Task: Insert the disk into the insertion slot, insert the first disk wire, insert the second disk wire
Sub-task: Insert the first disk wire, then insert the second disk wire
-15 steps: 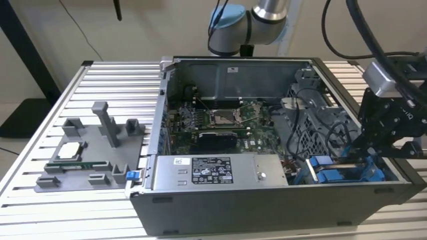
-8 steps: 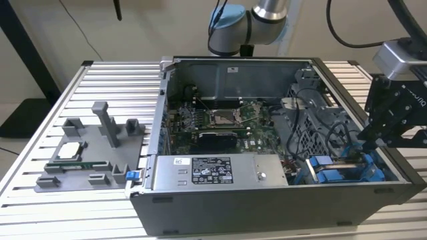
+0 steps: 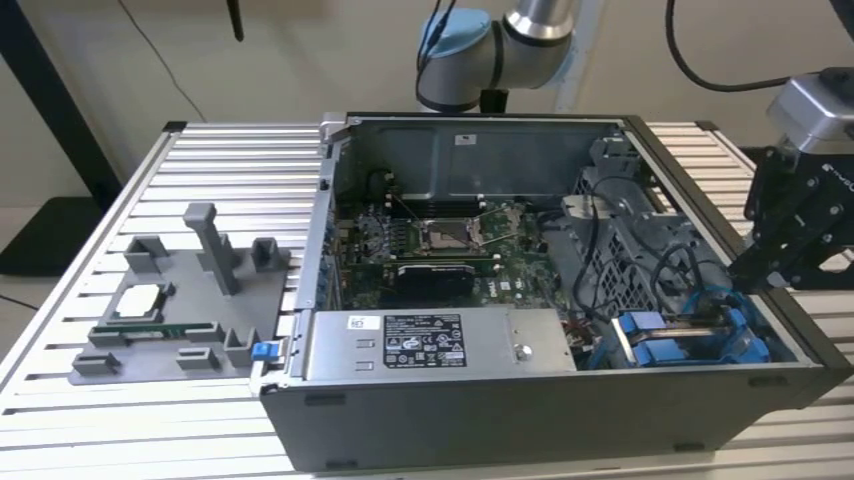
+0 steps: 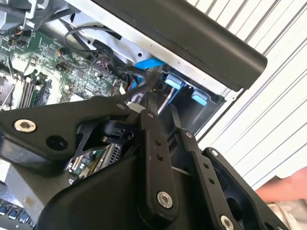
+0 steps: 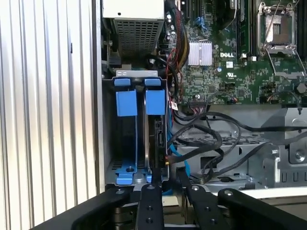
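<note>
Disk (image 5: 157,139): on edge inside the insertion slot (image 5: 135,74) at the corner of the open case (image 3: 441,440) on the table (image 3: 200,150), next to the power-supply box (image 3: 427,340). By the look of it fully home, with its blue caddy tab (image 5: 155,102) level with the neighbouring tab (image 5: 127,103).

Tool (image 5: 168,186): just off the disk's cabled end, close among black wires (image 5: 201,139) and a blue wire (image 4: 149,64). Spread, not pressed together. Likely step: seating a disk wire. Any plug already in: cannot tell.

To do it well:
- Line the plug up square with the socket on the disk's edge before any push.
- Push straight along the disk's length, never at a slant: risk of jamming or bent contacts.
- Mind the loops of black wire beside the tool: easy to snag and drag.
- Stay off both blue tabs: probably the caddy's release.
- Press gently: plastic rails under the disk, so some chance of shifting it in the bay.
- Stay clear of the motherboard (image 5: 230,72) beside the slot.
</note>
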Motion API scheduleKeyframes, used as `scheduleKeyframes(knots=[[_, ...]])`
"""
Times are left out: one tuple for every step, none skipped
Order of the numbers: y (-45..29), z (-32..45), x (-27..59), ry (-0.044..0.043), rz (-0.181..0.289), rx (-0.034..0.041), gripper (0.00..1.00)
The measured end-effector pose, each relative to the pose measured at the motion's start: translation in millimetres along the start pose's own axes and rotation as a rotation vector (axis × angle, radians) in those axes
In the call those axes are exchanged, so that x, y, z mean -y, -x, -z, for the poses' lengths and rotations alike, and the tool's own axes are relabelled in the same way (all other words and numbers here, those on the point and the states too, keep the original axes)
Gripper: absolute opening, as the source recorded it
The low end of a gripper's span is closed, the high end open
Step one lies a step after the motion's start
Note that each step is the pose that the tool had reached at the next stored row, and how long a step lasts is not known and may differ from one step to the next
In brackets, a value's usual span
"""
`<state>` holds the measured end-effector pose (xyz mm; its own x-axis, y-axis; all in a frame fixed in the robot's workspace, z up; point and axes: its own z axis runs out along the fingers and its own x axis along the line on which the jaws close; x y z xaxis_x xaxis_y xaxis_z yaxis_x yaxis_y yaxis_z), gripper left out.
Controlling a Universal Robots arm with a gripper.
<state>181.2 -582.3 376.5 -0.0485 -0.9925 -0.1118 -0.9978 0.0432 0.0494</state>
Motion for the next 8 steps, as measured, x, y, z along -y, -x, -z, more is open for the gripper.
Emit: scheduleKeyframes(knots=[[0.3, 0.1, 2.3, 0.0001, 0.001, -0.0002, 1.00], [0.8, 0.1, 4.2, 0.0002, 0.002, -0.0001, 1.00], [1.4, 0.2, 5.8, 0.0003, 0.002, -0.0001, 1.00], [2.1, 0.1, 7.4, 0.0004, 0.003, -0.0002, 1.00], [2.7, 0.1, 8.6, 0.0005, 0.004, -0.0001, 1.00], [3.4, 0.0, 9.9, 0.0006, 0.005, -0.0002, 1.00], [4.1, -0.1, 10.8, 0.0007, 0.006, -0.0005, 1.00], [4.8, -0.4, 11.5, 0.0008, 0.007, -0.0003, 1.00]])
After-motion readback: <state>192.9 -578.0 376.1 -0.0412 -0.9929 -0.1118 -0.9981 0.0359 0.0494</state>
